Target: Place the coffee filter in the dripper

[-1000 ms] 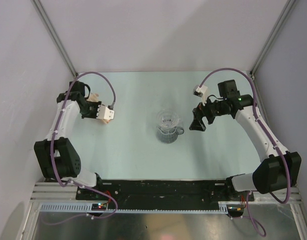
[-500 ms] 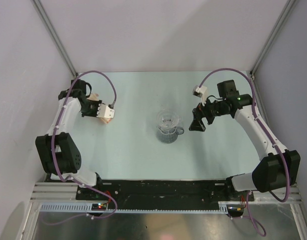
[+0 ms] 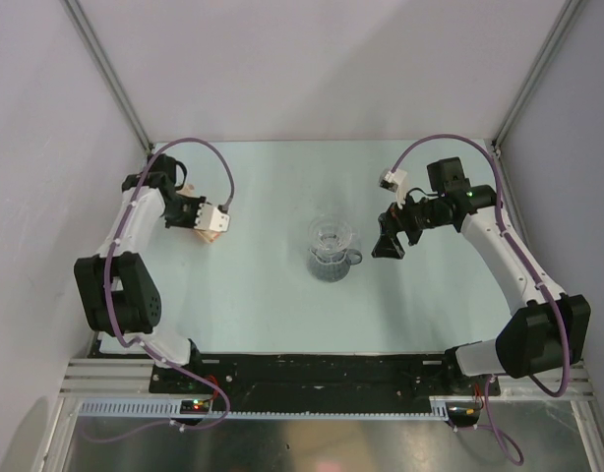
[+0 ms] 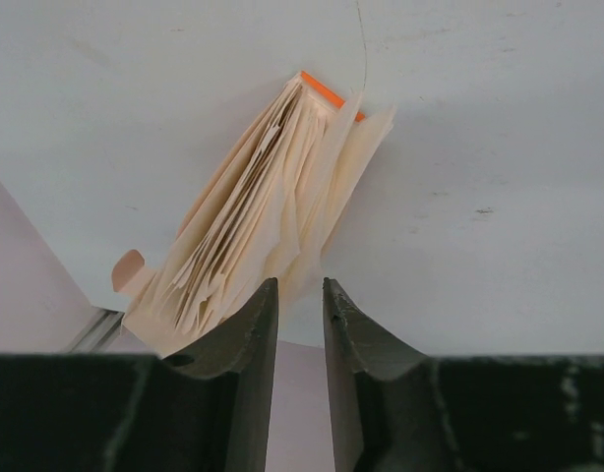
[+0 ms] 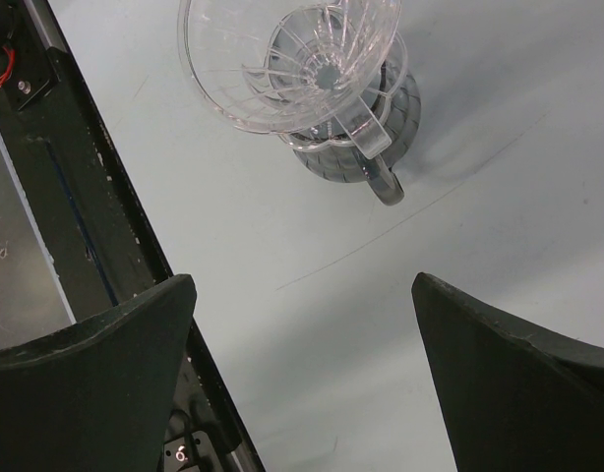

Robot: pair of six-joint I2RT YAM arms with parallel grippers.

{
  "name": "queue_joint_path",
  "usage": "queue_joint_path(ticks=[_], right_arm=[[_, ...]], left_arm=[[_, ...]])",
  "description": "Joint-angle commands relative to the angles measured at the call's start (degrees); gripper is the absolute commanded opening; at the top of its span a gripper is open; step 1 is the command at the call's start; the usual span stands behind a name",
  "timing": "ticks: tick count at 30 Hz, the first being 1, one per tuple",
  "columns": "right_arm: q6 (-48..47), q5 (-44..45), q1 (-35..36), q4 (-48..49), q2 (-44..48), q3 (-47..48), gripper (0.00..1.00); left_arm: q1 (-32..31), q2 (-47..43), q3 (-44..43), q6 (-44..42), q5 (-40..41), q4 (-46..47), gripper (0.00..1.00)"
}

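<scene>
The left gripper (image 4: 300,285) hangs near the left edge of the tabletop (image 3: 263,305), toward the far-left corner. Its jaws are drawn in to a thin slit. Their tips meet the lower edge of a fanned stack of cream paper sheets (image 4: 253,216), and I cannot tell whether a sheet is caught between them. The dripper (image 3: 332,246) stands around the middle of the table, a clear ribbed cone on a grey ribbed base, its loop handle toward the right edge. The right gripper (image 3: 389,246) hovers just beside it on that side, not touching, jaws spread wide and holding nothing.
</scene>
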State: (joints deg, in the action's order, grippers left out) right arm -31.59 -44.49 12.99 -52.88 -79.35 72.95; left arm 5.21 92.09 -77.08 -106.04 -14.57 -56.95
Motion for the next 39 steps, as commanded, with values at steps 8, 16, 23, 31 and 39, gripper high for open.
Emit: queue_joint_path(ticks=[8,16,23,31,39], right_arm=[[-0.8,-2.0,-0.4,-1.2,-0.6,0.0,0.98],[-0.9,-2.5,-0.9,-1.3,-0.9,0.0,0.98],[-1.1,-2.8,-0.9,-1.4,-1.3,0.0,0.98],[-0.8,-2.9,-0.8,-1.5,-1.1,0.0,0.98],[-0.9,-3.1,-0.8,-1.8,-0.8,0.0,0.98]], left_arm=[[-1.2,2.1,-3.0,-1.2,1.2,-0.2,0.27],[-1.4,2.6,-2.8,-1.3,2.5,-0.2,0.21],[-1.8,1.4,-2.5,-1.4,2.0,-0.2,0.06],[-2.5,-2.2,-1.8,-0.9,1.2,-0.3,0.00],[-3.2,-4.6,-1.4,-0.7,1.6,-0.2,0.00]])
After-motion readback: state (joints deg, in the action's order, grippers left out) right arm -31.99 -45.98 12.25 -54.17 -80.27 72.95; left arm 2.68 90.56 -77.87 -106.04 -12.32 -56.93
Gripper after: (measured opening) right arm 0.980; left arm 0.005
